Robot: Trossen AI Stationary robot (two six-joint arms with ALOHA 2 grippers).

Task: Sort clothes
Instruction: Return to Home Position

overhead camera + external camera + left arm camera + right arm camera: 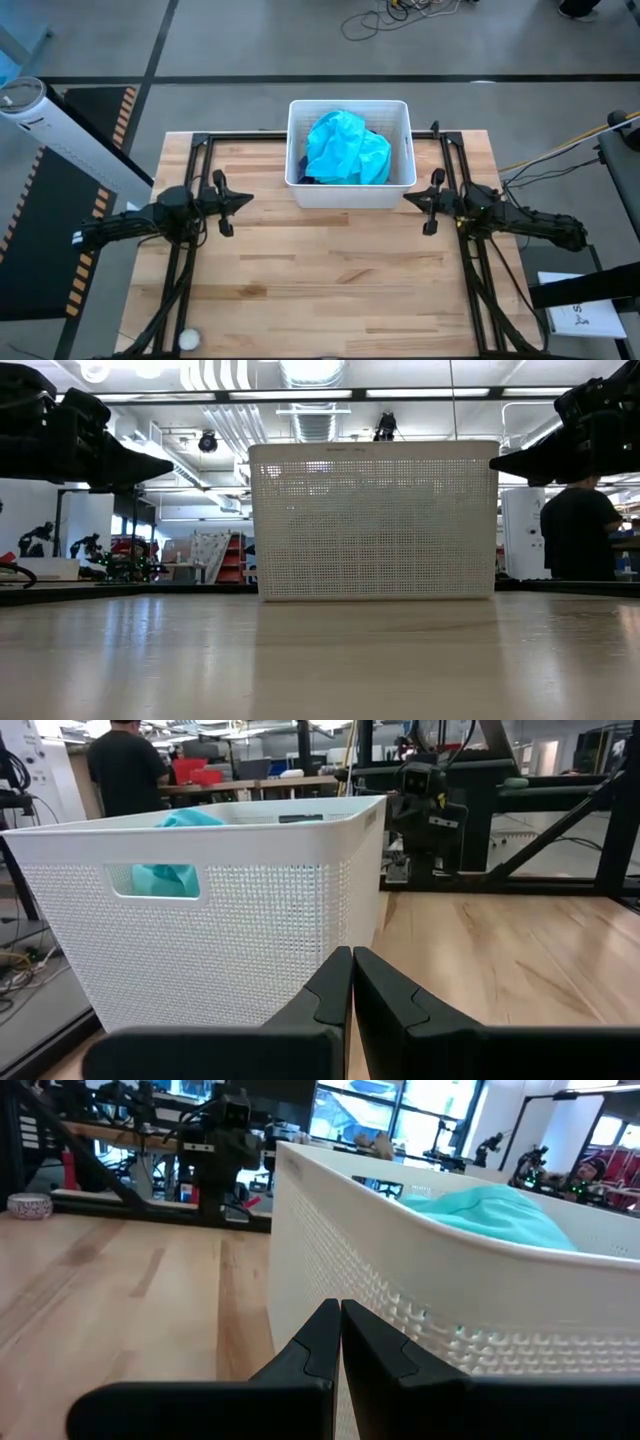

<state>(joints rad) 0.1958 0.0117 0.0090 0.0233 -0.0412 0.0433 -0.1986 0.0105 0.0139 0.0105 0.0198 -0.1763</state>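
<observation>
Clothes (338, 165), a crumpled turquoise fabric garment (347, 140) uppermost, lay in the white perforated plastic basket (348, 193) on the wooden tabletop (330, 275); left gripper (246, 199) and right gripper (408, 200) flanked it, fingers closed and empty, sorting apparently finished.

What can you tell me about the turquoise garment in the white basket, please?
The turquoise garment is soft, thin-looking fabric, crumpled into a loose heap of folds. It lies inside the white basket, filling most of it and rising close to the rim; the left wrist view also shows it through a handle slot. What looks like dark fabric peeks from under its edge. The left gripper and right gripper are both outside the basket, not touching it.
</observation>
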